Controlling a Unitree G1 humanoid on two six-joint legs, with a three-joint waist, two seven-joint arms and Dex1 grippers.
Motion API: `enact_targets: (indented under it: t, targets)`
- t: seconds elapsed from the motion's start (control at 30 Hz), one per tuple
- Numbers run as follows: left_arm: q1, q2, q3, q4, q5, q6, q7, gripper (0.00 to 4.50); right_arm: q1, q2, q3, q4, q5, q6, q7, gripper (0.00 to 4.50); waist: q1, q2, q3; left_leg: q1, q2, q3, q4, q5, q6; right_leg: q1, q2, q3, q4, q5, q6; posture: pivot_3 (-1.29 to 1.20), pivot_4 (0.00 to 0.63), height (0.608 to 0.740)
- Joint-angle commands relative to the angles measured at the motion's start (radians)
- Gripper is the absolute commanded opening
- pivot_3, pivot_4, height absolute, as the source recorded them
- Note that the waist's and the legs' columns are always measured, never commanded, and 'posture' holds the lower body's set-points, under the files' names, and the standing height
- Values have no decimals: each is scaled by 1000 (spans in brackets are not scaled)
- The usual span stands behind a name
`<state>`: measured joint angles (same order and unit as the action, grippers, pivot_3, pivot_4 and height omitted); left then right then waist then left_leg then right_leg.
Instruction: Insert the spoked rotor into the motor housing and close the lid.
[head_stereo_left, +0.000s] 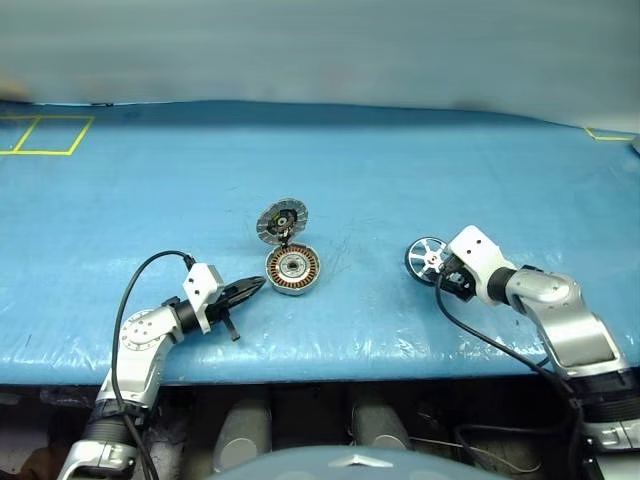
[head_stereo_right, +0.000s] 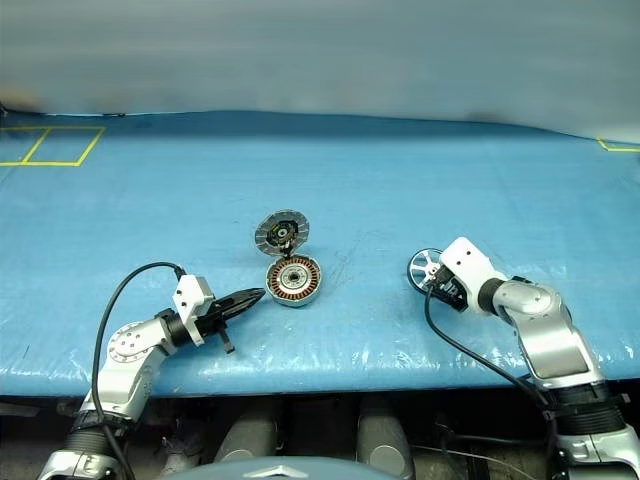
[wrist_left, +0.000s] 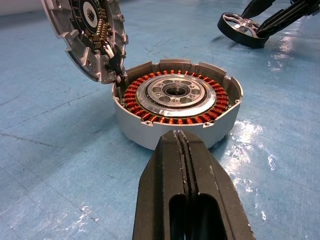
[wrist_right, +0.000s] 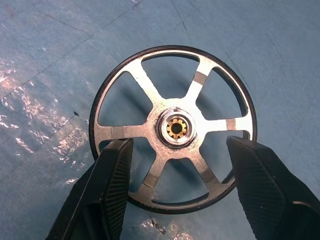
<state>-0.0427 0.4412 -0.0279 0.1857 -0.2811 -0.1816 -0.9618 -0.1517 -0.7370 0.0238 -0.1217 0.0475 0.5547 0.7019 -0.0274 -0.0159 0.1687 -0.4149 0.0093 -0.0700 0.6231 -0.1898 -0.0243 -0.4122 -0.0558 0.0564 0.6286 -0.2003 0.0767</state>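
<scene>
1. Near the table's front edge (head_stereo_left: 330, 365), our left gripper (head_stereo_left: 256, 286) rests with its jaws shut and empty, just beside the motor housing (head_stereo_left: 293, 270); open blue surface lies all around.
2. Behind the housing, the lid (head_stereo_left: 281, 221) stands open, its top cut off in the left wrist view.
3. Our right gripper (wrist_right: 177, 157) stands with its jaws wide apart, straddling the spoked rotor (wrist_right: 172, 127); we cannot tell whether they touch it.

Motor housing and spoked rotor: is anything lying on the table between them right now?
No. Between the motor housing and the spoked rotor, the left eye view shows just bare blue table.
</scene>
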Motion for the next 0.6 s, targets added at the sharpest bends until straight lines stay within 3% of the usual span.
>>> enact_targets:
  t: [0.03,0.17,0.33,0.37,0.6]
  targets:
    - [-3,9,5,-11,5,-13,-1,0,-14,12,26,-2,14,-9,29,3161,0,0,0,0,0,0,0,0,0,0,0,0,0,0,0,0,150,740]
    - [-1,10,6,-13,5,-12,1,0,-14,24,42,-2,21,-8,48,3161,0,-1,0,1,0,0,0,0,0,1,0,0,0,0,0,0,150,740]
    - [0,12,8,-13,6,-12,3,0,-8,37,37,-7,36,-17,57,1638,0,-1,-1,1,0,0,0,0,0,1,0,0,0,0,0,0,150,740]
    - [0,13,9,-13,7,-12,3,0,-7,39,34,-8,37,-19,53,1523,0,-1,-1,1,0,0,0,0,0,1,0,0,0,0,0,0,150,740]
    - [-6,16,10,-10,4,-10,-1,0,13,75,-31,-60,92,-61,27,1524,0,-1,-1,1,0,0,0,0,0,1,0,0,0,0,0,0,150,740]
